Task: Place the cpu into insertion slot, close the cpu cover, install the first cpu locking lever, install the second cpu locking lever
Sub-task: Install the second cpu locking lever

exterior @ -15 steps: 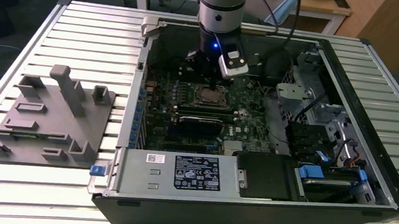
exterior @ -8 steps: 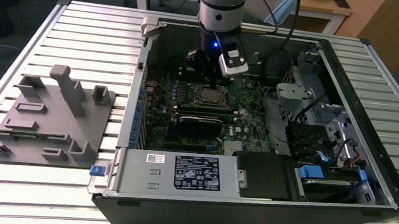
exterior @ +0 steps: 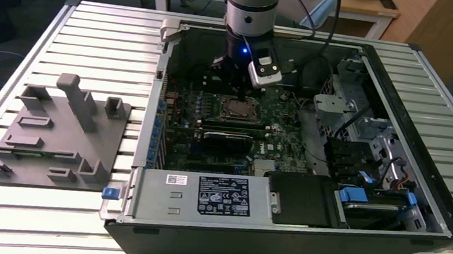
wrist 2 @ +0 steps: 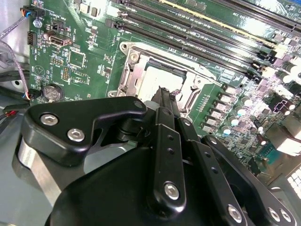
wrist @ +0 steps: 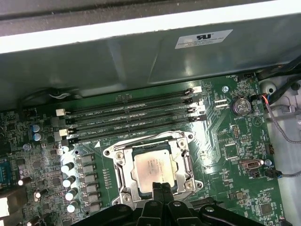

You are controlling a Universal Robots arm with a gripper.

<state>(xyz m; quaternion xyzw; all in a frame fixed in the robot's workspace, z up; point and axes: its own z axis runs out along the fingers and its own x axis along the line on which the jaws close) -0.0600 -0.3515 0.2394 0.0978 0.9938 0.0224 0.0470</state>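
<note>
The cpu (wrist: 153, 165), a flat silver-grey square, lies in the insertion slot (wrist: 141, 141) on the green board. The cpu cover (wrist: 123, 170), a thin silver frame with a window, lies flat over it, and the chip shows through the window. Thin wire levers run along the socket's edges; I cannot tell whether they are latched. My gripper (wrist: 162, 188) hangs just above the socket's edge with its black fingers pressed together and nothing between them. The second wrist view shows the gripper (wrist 2: 164, 92) tapering to a point over the cpu (wrist 2: 154, 81). In the exterior view the gripper (exterior: 237, 95) stands upright over the socket (exterior: 236, 108).
Long black memory slots (wrist: 131, 113) run beside the socket. A row of small capacitors (wrist: 70, 167) stands on another side, and a coin battery (wrist: 240, 106) sits further off. The case's walls, drive cages (exterior: 349, 112) and power supply (exterior: 205, 195) surround the board. A grey fixture plate (exterior: 56, 132) lies outside the case.
</note>
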